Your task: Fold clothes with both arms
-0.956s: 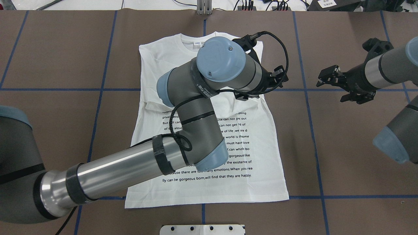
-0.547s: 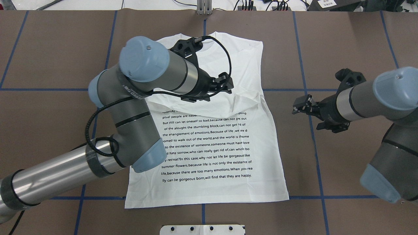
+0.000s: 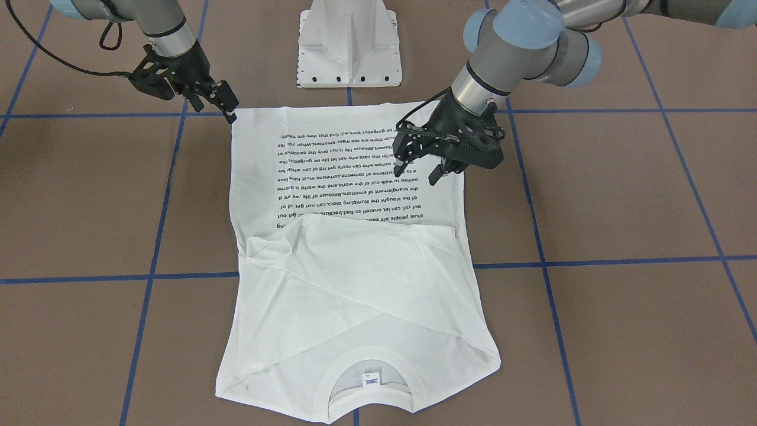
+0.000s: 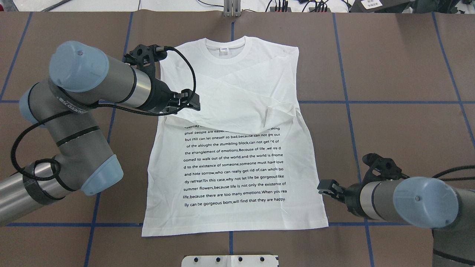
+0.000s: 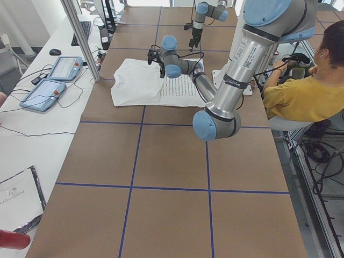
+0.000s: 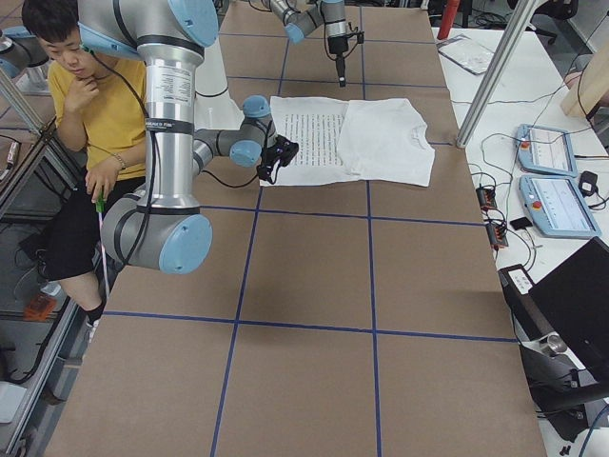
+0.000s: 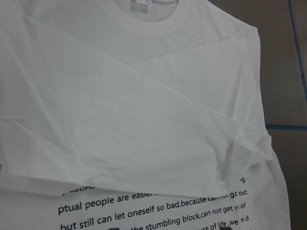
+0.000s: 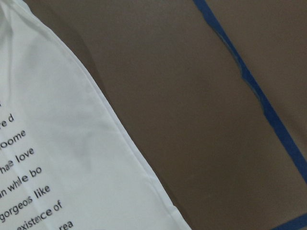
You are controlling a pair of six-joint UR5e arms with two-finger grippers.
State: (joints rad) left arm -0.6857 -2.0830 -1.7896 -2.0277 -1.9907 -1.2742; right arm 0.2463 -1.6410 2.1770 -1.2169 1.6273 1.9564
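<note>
A white long-sleeved T-shirt lies flat on the brown tabletop. Its collar points away from the robot and its hem toward the robot's base. Both sleeves are folded in across the chest, above the block of black printed text. We see the left tool hovering over the shirt's left edge, level with the lower border of the folded sleeves — its jaws spread apart, grasping nothing. The right tool sits low beside the opposite edge, near the hem corner. From the front its jaws look parted and empty, though we cannot tell whether a fingertip touches the cloth. Blue tape lines grid the tabletop. In the side views a person in a yellow shirt sits at the robot's end of the tabletop.
</note>
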